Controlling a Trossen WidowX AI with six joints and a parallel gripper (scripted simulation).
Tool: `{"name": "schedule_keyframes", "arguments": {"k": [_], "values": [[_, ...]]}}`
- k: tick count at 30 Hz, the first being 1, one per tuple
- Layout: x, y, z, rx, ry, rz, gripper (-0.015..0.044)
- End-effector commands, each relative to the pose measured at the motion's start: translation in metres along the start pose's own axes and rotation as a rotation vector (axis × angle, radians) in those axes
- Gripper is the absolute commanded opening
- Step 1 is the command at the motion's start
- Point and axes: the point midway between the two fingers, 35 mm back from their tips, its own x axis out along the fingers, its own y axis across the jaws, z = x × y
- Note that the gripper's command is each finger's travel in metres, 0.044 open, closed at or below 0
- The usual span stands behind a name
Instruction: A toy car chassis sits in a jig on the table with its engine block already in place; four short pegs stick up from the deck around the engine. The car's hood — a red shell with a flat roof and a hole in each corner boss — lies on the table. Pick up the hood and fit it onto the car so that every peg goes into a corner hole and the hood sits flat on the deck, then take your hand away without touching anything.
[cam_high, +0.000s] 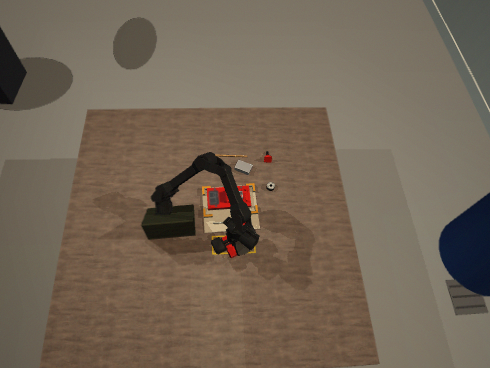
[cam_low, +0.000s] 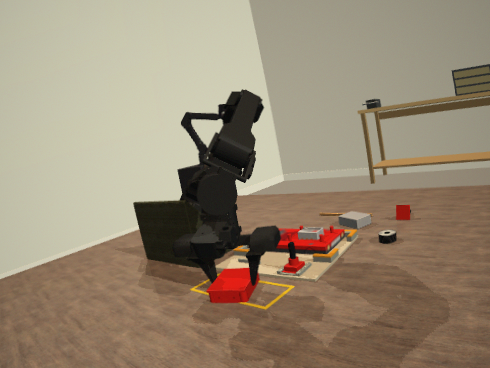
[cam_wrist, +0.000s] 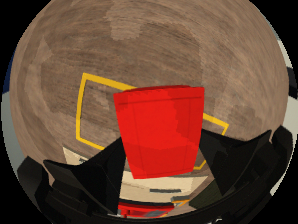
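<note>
The red hood (cam_low: 231, 289) (cam_wrist: 160, 129) (cam_high: 229, 248) lies flat on the wooden floor inside a yellow marked rectangle (cam_low: 274, 299) (cam_wrist: 81, 116). My gripper (cam_low: 233, 279) (cam_wrist: 161, 136) (cam_high: 231, 247) is down over it, with one finger against each long side, shut on the hood. The red car chassis (cam_low: 287, 240) (cam_high: 244, 192) sits in its jig on a pale board (cam_low: 280, 262) (cam_high: 252, 220) just behind, with the grey engine block (cam_low: 311, 233) on its deck. The pegs are too small to make out.
A red toggle clamp (cam_low: 293, 263) stands on the board near the hood. Beyond the jig lie a grey block (cam_low: 354, 219) (cam_high: 243, 166), a small red object (cam_low: 403, 212) (cam_high: 268, 158), a black-and-white roll (cam_low: 387, 236) (cam_high: 270, 184) and a thin stick (cam_low: 330, 214). The arm's dark base box (cam_low: 157, 230) (cam_high: 167, 221) stands to the left.
</note>
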Motion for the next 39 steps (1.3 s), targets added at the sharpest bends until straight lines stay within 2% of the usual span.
{"name": "schedule_keyframes", "arguments": {"k": [1, 7, 25, 32, 39], "values": [[-0.005, 0.0, 0.0, -0.002, -0.001, 0.0, 0.0144], [-0.022, 0.0, 0.0, -0.002, -0.002, 0.0, 0.0], [-0.092, 0.0, 0.001, -0.001, -0.004, -0.002, 0.0], [-0.096, 0.001, 0.001, -0.001, -0.003, 0.001, 0.0], [-0.101, 0.034, -0.031, -0.233, -0.012, -0.002, 0.0]]}}
